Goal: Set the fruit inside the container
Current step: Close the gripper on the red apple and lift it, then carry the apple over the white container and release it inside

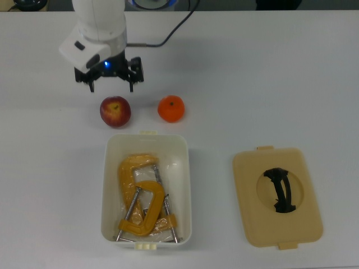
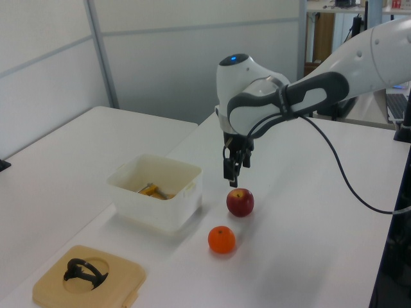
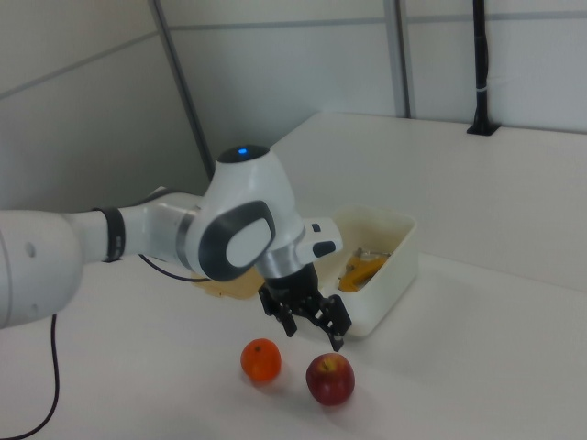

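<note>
- Apple (image 1: 115,111): red with yellow patches, on the bench (image 1: 269,73) at upper left of the top view, just outside the tub's short end. Likely firm, smooth, apt to roll; best gripped across its widest girth.
- Orange (image 1: 171,108): beside the apple, apart from it. Probably firm and easily gripped.
- Gripper (image 1: 111,87): above the apple, jaws spread, empty.
- White tub (image 1: 187,185): holds yellow clamps (image 1: 143,202); no fruit inside.
- Tan lid (image 1: 247,190): lies separately, lower right.
</note>
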Tool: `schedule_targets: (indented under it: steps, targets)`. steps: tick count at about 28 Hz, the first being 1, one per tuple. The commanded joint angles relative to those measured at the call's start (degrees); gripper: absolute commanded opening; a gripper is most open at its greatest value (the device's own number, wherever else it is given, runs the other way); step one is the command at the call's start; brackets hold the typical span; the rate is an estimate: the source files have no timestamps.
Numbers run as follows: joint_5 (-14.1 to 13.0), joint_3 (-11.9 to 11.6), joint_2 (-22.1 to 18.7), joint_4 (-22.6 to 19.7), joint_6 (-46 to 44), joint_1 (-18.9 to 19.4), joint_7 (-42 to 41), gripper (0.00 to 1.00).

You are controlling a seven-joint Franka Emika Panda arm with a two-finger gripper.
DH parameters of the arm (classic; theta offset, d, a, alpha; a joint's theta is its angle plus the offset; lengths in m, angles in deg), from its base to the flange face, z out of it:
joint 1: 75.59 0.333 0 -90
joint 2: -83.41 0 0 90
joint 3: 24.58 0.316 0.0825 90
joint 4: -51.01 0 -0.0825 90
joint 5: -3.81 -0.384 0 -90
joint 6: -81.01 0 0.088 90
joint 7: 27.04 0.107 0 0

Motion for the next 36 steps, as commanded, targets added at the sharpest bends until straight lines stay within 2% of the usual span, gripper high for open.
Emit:
schedule_targets:
  steps: [1, 4, 6, 16, 19, 21, 22, 23, 25, 27, 32, 33, 36]
  targets:
    - [0.8, 0.2, 4.4, -0.1, 5.7, 0.3, -1.4, 1.00]
    - [1.2, 0.3, 6.0, 0.2, 6.5, 0.2, -1.4, 1.00]
    - [2.9, 0.6, 7.3, 0.3, 6.6, 0.3, -1.4, 1.00]
    - [7.0, 1.1, 8.7, -1.5, 5.9, 0.3, -1.3, 1.00]
    - [7.3, 1.1, 9.4, -1.5, 5.9, 0.3, -1.0, 0.98]
    - [7.4, 1.1, 9.5, -1.4, 5.9, 0.3, -1.0, 0.72]
    - [7.4, 1.1, 9.4, -1.3, 5.9, 0.3, -1.1, 0.47]
    - [7.4, 1.1, 9.3, -1.2, 5.8, 0.3, -1.1, 0.36]
    - [7.4, 1.1, 9.1, -0.8, 5.0, 0.3, -1.2, 0.21]
    - [7.0, 1.1, 8.9, -0.3, 3.9, 0.3, -1.1, 0.13]
    - [6.0, 1.2, 7.4, 4.2, -4.5, 0.3, -1.2, 0.09]
    - [4.7, 1.3, 7.0, 6.5, -8.3, 0.3, -1.1, 0.09]
    - [0.3, 1.5, 7.0, 11.4, -12.0, 0.3, -0.6, 0.10]
